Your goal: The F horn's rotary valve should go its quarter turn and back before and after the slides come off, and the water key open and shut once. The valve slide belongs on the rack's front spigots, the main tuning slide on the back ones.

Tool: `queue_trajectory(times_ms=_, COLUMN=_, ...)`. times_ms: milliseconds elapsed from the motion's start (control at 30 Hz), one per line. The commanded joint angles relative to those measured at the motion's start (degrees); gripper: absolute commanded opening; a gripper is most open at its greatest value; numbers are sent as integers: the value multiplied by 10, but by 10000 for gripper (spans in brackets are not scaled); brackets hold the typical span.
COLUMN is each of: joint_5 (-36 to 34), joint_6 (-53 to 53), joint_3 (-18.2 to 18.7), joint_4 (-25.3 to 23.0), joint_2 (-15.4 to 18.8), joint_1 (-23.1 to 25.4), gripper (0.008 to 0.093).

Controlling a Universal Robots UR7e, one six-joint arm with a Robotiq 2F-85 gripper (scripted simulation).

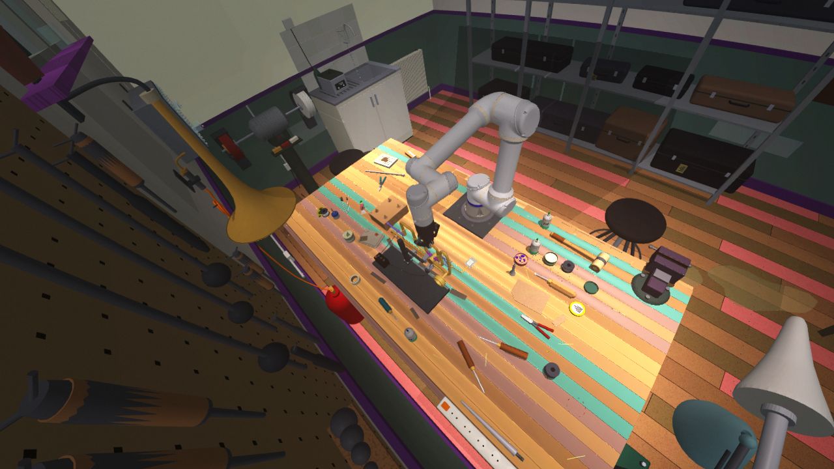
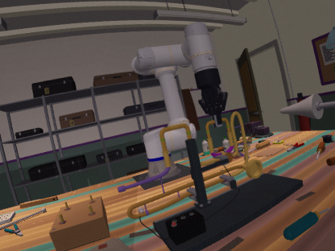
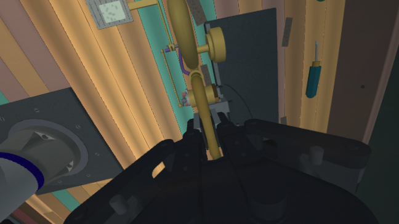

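Observation:
At the bench's middle the brass F horn (image 2: 193,177) sits clamped on a black stand with a dark base plate (image 1: 415,279). Three U-shaped slides rise from it, and my gripper (image 2: 218,119) comes straight down on the bow of the middle one, the valve slide (image 2: 217,132), closed around its tube (image 3: 206,123). The taller slide (image 2: 238,134) stands just to its right and another bow (image 2: 174,138) to its left. The round brass valve casing (image 3: 201,96) lies below the fingers. The wooden rack (image 2: 79,227) with its spigots stands on the bench to the horn's left.
The rack's block (image 1: 388,212) sits behind the stand, near my arm's base (image 1: 480,213). A teal screwdriver (image 3: 313,78) lies beside the base plate. Small tins, chisels, pliers and a vise (image 1: 662,279) are scattered over the bench's right half.

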Motion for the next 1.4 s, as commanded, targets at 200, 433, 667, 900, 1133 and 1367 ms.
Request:
queue_trajectory(times_ms=200, joint_5=0, joint_6=0, joint_3=0, joint_4=0, joint_2=0, joint_1=0, gripper=80)
queue_trajectory(times_ms=433, joint_5=0, joint_6=0, joint_3=0, joint_4=0, joint_2=0, joint_1=0, gripper=80)
queue_trajectory(times_ms=667, joint_5=0, joint_6=0, joint_3=-1, joint_4=0, joint_2=0, joint_1=0, gripper=80)
queue_trajectory(times_ms=900, joint_5=0, joint_6=0, joint_3=-2, joint_4=3, joint_2=-1, joint_1=0, gripper=80)
queue_trajectory(times_ms=1133, joint_5=0, joint_6=0, joint_3=-6, joint_4=8, joint_2=-2, joint_1=0, gripper=80)
queue_trajectory(times_ms=1367, joint_5=0, joint_6=0, joint_3=-12, joint_4=15, joint_2=-4, joint_1=0, gripper=80)
